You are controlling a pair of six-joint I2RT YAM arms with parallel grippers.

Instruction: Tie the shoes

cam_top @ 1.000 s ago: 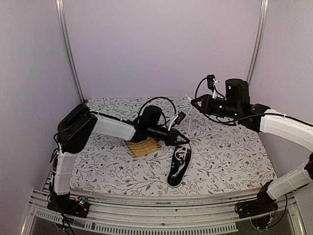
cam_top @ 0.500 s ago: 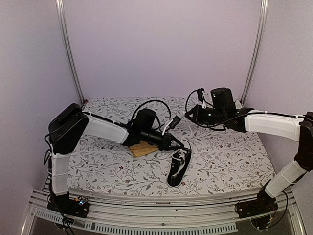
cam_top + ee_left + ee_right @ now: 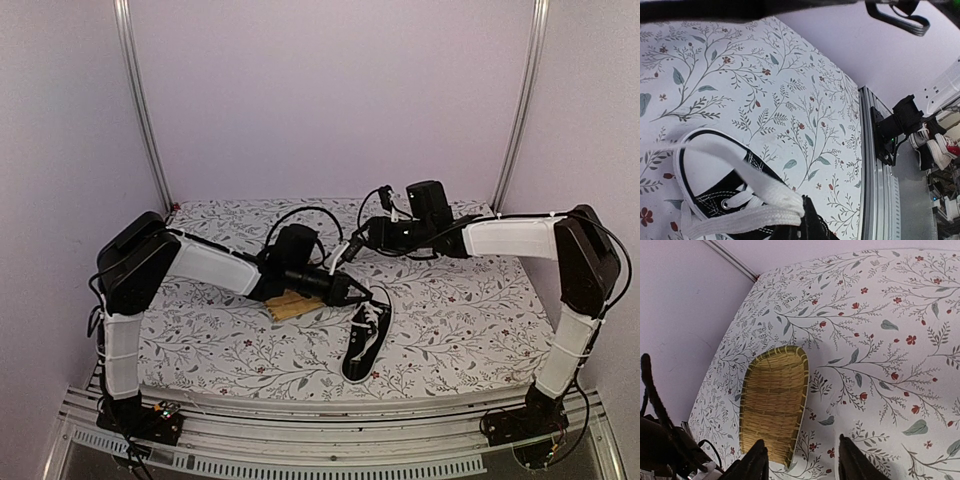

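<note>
The shoe (image 3: pixel 366 338), a black canvas sneaker with white laces and a white toe cap, lies on the flowered table a little right of centre. My left gripper (image 3: pixel 362 293) hangs just above its upper end, shut on a white lace. In the left wrist view the black fingertips (image 3: pixel 809 216) pinch a flat lace (image 3: pixel 757 214) that runs over the shoe (image 3: pixel 720 192). My right gripper (image 3: pixel 350 250) hovers behind and left of the shoe. It stands open over the table (image 3: pixel 890 340) with nothing between its fingers (image 3: pixel 757 460).
A yellow woven mat (image 3: pixel 293 303) lies left of the shoe, under the left arm; the same mat (image 3: pixel 772 405) fills the lower left of the right wrist view. An aluminium rail (image 3: pixel 330 425) edges the table front. Lilac walls close in behind and at both sides.
The right arm has swung left and down toward the left gripper, and its jaws have opened. The left gripper stays shut on the lace above the shoe.
</note>
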